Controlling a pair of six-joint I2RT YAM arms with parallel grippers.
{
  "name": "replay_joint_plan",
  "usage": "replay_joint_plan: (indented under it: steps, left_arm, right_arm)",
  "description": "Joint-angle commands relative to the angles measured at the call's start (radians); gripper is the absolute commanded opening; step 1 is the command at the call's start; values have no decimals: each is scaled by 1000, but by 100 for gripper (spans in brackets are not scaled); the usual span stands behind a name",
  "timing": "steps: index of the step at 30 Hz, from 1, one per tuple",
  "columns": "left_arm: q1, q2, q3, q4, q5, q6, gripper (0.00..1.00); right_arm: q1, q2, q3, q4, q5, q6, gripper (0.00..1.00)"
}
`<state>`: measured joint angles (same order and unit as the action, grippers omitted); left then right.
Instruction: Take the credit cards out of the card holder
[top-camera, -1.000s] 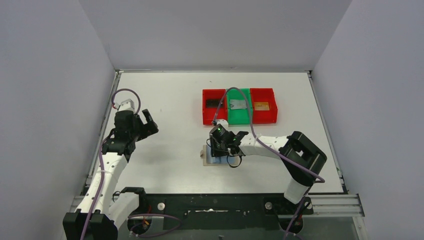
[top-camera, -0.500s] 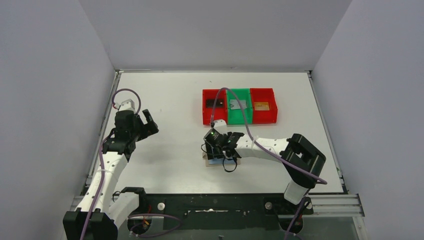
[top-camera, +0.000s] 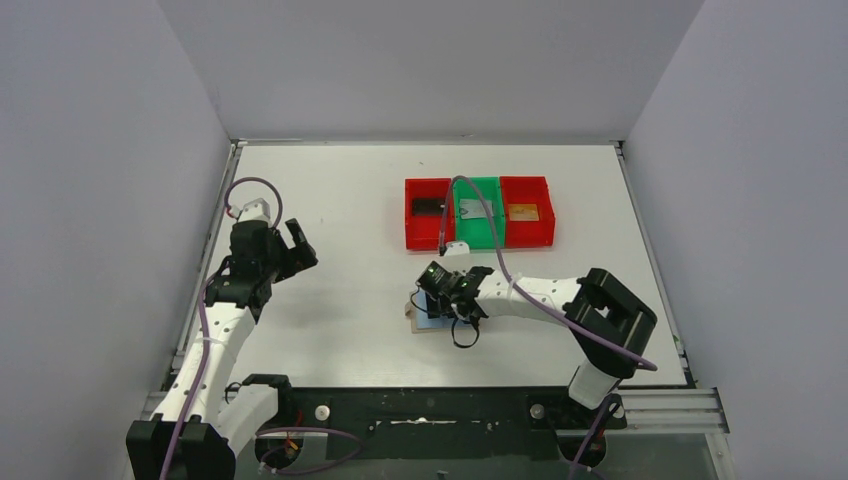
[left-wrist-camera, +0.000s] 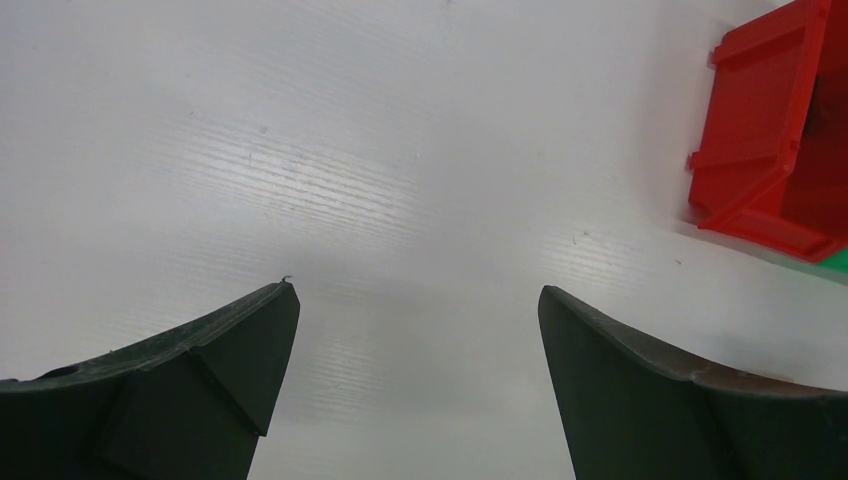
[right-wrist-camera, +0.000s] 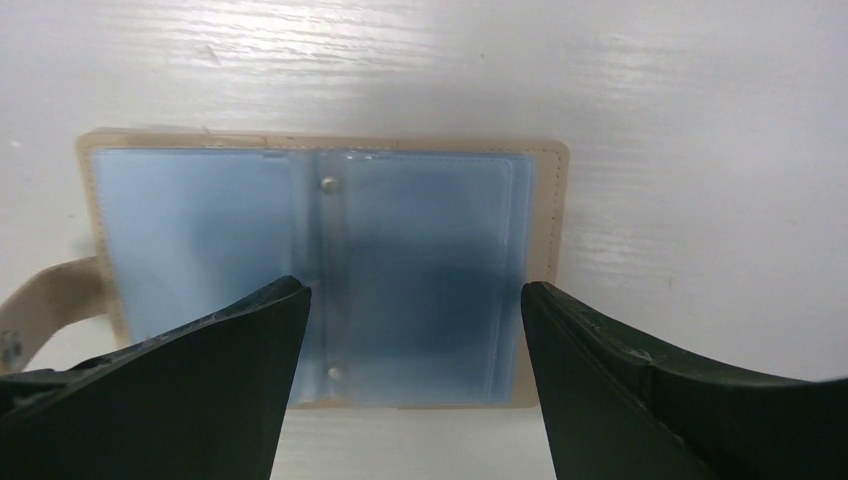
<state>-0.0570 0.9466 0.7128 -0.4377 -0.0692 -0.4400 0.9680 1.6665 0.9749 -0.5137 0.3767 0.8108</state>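
The right hand (right-wrist-camera: 415, 292) hangs released over the open card holder (right-wrist-camera: 420, 215) — descending, it could catch and drag it toward 6 o'clock.

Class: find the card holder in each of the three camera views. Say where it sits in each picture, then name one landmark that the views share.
Top external: the card holder lies open just below the picture's centre.
Left wrist: only a tan sliver of its edge shows, at the lower right just above the right finger.
Right wrist: it fills the middle, open, pale blue lining up.
Shared landmark: the white table shows in all three; the red bin links the top and left wrist views.
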Motion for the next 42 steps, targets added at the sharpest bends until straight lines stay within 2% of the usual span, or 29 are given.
replay_joint_plan:
  steps: [1, 5, 11, 15, 20, 25, 33, 37, 42]
  left_arm:
    - [3, 4, 16, 39, 20, 14, 93]
    - [3, 10, 16, 39, 24, 14, 93]
    - [3, 13, 18, 37, 26, 15, 93]
    - [3, 15, 17, 37, 28, 15, 93]
    - [3, 14, 17, 37, 31, 14, 93]
    - [-1, 12, 16, 37, 30, 11, 93]
    - [-7, -26, 10, 56, 34, 6, 93]
    - [-10, -69, 3, 75, 26, 1, 93]
    - [-16, -128, 1, 122, 19, -2, 93]
  right_arm:
    - [-17, 28, -24, 40, 13, 41, 80]
    - [-14, 69, -30, 53, -4, 41, 78]
    - [-2, 89, -25, 53, 11, 51, 58]
    - [4, 77, -3, 25, 41, 51, 55]
    - [5, 36, 34, 3, 45, 21, 60]
    - [2, -40, 95, -28, 76, -20, 75]
    - [-48, -233, 104, -9, 168, -127, 84]
    - [-175, -381, 42, 62, 192, -219, 86]
    - [-420, -587, -64, 193, 121, -370, 91]
